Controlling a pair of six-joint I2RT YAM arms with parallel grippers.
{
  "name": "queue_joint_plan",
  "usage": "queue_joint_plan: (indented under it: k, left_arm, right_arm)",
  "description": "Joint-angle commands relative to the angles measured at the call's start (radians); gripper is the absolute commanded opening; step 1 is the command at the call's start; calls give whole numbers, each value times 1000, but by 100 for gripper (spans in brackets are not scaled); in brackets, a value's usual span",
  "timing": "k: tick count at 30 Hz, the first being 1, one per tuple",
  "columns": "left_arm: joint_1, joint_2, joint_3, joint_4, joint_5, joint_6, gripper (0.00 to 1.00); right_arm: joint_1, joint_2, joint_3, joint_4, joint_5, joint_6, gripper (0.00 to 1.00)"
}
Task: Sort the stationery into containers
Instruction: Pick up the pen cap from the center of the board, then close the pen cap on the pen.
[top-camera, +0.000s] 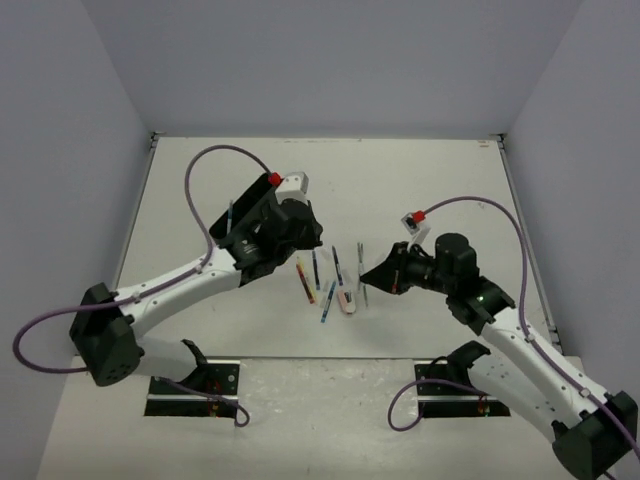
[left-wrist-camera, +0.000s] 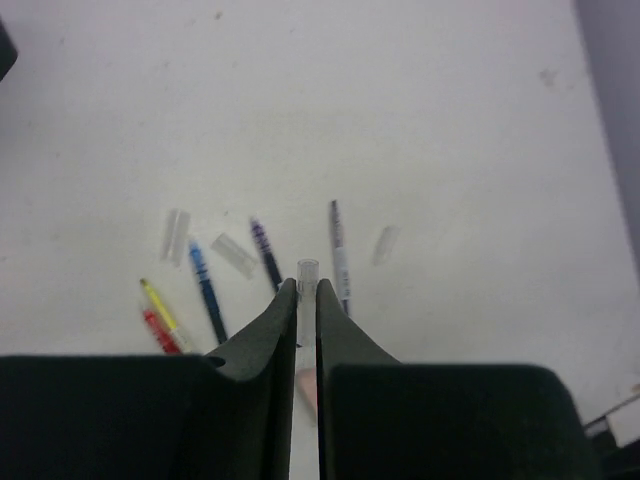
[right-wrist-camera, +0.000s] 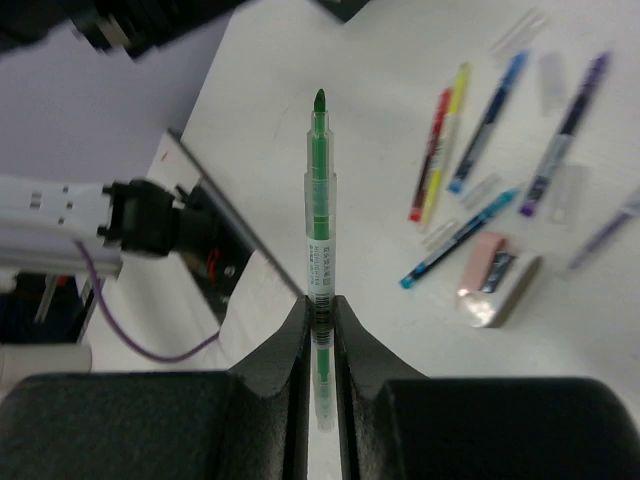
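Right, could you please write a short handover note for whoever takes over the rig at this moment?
Left gripper: shut on a clear plastic cap.
Right gripper: shut on a green marker pen.
Loose on the white table: red pen, yellow pen, blue pen, purple pen, teal pen, pinkish-white eraser block.
Long black tray: seemingly under the left arm, one pen visible inside.
Done: one pen in the black tray. Left: all the rest.

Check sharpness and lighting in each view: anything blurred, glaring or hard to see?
Top external: even soft light, no glare, the pens small but distinct. Left wrist: the blue pen and its neighbours are out of focus; the clear cap between the jaws nearly vanishes against the white table. Right wrist: the green pen is sharp, the eraser beyond it blurred.
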Motion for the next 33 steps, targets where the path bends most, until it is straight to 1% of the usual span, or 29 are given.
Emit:
queue_joint_plan:
  k: [1, 3, 4, 5, 7, 11, 16, 21, 33]
  left_arm:
    - [-4, -233, -163, 384, 191, 168, 0]
    - [-4, -314, -241, 491, 261, 166, 0]
    - [-3, -344, -290, 530, 276, 164, 0]
    - [-3, -372, -300, 560, 289, 159, 0]
    - [-4, -444, -366, 640, 316, 132, 0]
    - [-3, -518, -430, 702, 345, 99, 0]
    - [-3, -581, -480, 740, 342, 65, 0]
    - [-3, -628, -527, 763, 335, 36, 0]
    - [-3, -655, -542, 764, 330, 21, 0]
  right_arm:
    - [168, 36, -15, 298, 84, 74, 0]
    - [245, 48, -26, 375, 126, 94, 0]
    - [270, 58, -22, 412, 148, 94, 0]
    - [295, 68, -21, 419, 153, 90, 0]
    - [353, 104, -3, 470, 196, 73, 0]
    - [420, 131, 17, 506, 260, 49, 0]
    - [475, 121, 27, 518, 330, 33, 0]
    - [503, 114, 38, 513, 380, 19, 0]
    - [534, 100, 55, 487, 414, 17, 0]
